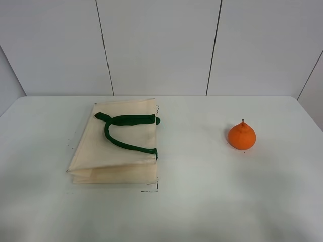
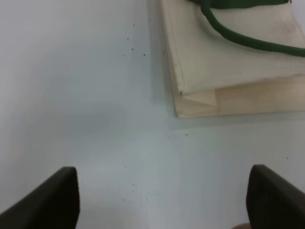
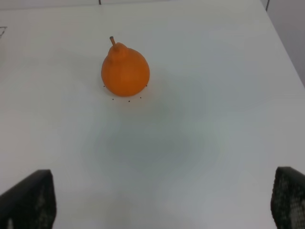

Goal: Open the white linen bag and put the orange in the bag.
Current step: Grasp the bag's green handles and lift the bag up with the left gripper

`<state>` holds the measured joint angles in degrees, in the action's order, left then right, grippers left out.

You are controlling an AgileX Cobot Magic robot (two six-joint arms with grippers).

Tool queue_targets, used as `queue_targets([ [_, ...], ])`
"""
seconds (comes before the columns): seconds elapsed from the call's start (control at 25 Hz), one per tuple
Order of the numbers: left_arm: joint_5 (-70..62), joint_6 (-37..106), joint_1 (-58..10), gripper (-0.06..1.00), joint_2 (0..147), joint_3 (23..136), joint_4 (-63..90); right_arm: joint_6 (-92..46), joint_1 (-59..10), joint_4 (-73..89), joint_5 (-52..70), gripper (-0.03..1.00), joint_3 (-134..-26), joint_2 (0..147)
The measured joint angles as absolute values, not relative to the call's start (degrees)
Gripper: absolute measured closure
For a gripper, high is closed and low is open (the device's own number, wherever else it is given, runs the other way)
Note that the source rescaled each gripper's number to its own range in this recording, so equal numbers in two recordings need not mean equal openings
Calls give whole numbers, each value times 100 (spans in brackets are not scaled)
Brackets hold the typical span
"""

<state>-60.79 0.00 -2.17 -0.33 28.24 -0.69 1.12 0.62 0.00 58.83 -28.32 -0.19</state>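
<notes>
The white linen bag [image 1: 115, 143] lies flat and folded on the table at the left, its dark green handles [image 1: 126, 132] lying on top. It also shows in the left wrist view [image 2: 233, 62]. The orange [image 1: 241, 135] stands upright on the table at the right, stem up, and shows in the right wrist view [image 3: 125, 71]. My left gripper [image 2: 164, 202] is open and empty, short of the bag's near corner. My right gripper [image 3: 164, 207] is open and empty, well short of the orange. Neither gripper shows in the exterior high view.
The white table [image 1: 202, 201] carries only the bag and the orange. A panelled white wall [image 1: 161, 45] stands behind the table's far edge. Small dark specks mark the tabletop around the bag and orange.
</notes>
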Motion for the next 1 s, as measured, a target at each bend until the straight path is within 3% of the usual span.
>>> queue_targets([
  [0.52, -6101, 0, -217, -6, 418, 3259, -88, 112, 62, 0, 5883, -3, -2832, -19],
  [1.0, -5981, 0, -217, -6, 5878, 5696, -72, 112, 62, 0, 5883, -3, -2832, -19],
])
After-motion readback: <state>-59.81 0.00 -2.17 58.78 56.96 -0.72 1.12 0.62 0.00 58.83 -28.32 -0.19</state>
